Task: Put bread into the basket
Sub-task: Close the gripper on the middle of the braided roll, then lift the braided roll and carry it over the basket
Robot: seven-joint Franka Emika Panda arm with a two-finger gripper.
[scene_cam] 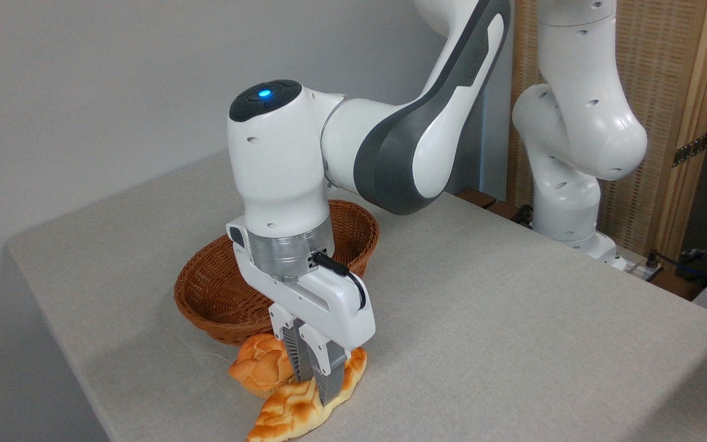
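Grey table (pixel 513 319): hand (pixel 315 382) fingers straddle bread (pixel 292 411), basket (pixel 218 294) just behind.

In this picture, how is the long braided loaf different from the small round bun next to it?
The braided loaf is long with a tapered end; the round bun is short and knotted. The gripper is down on the loaf with a finger on each side, while nothing grips the bun. The loaf lies nearer the camera; the bun sits closer to the basket. Both are golden-orange, lie on the table outside the basket, and seem to touch.
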